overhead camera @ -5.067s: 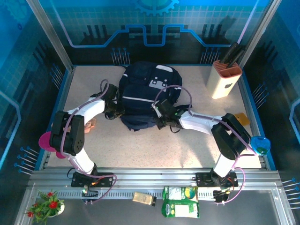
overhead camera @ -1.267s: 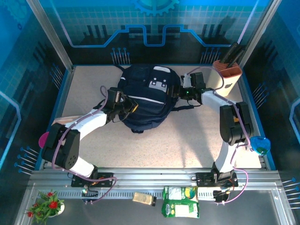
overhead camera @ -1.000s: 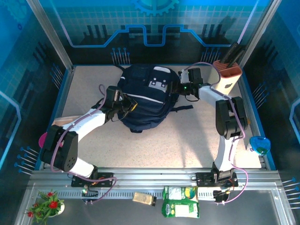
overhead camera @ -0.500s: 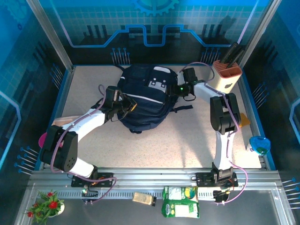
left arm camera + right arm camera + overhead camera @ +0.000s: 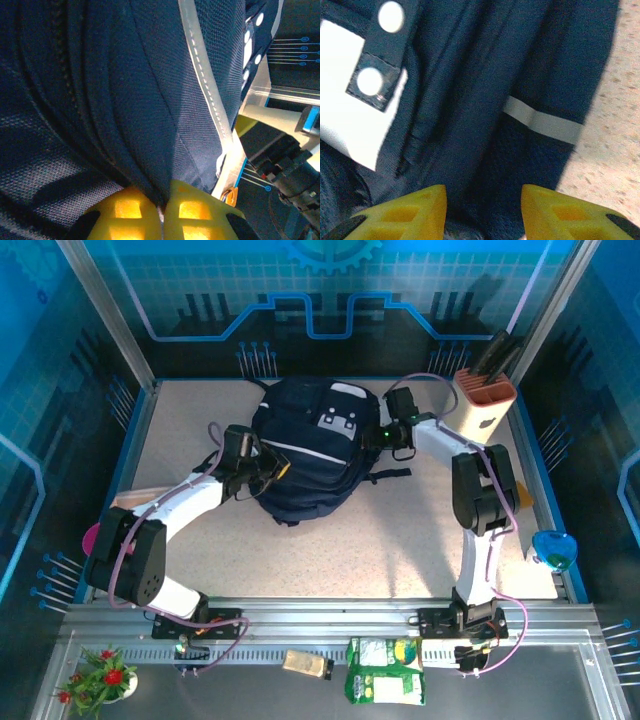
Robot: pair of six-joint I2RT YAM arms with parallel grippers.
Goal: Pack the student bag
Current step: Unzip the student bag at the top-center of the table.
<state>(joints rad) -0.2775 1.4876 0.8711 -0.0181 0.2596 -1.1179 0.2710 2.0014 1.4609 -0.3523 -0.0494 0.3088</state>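
Speckled beige table (image 5: 330, 540) sits inside blue-lit walls (image 5: 330, 300), with a knife block (image 5: 478, 410) at 2 o'clock. The student bag (image 5: 310, 455) lies toward 12 o'clock. The left gripper (image 5: 264, 468) pinches its fabric at 9 o'clock, and the right gripper (image 5: 374, 435) stands spread at its 3 o'clock side.

bag cloth between spread yellow fingers

the right gripper (image 5: 482, 215) stands wide apart, its yellow fingertips (image 5: 402, 212) at the bottom edge with the student bag (image 5: 470, 100) lying between them. a white stripe (image 5: 542, 125) crosses the navy cloth. to the left sits a pale patch (image 5: 345, 130) under a navy tab with two white snaps (image 5: 370, 80). speckled table (image 5: 615, 125) shows on the right.
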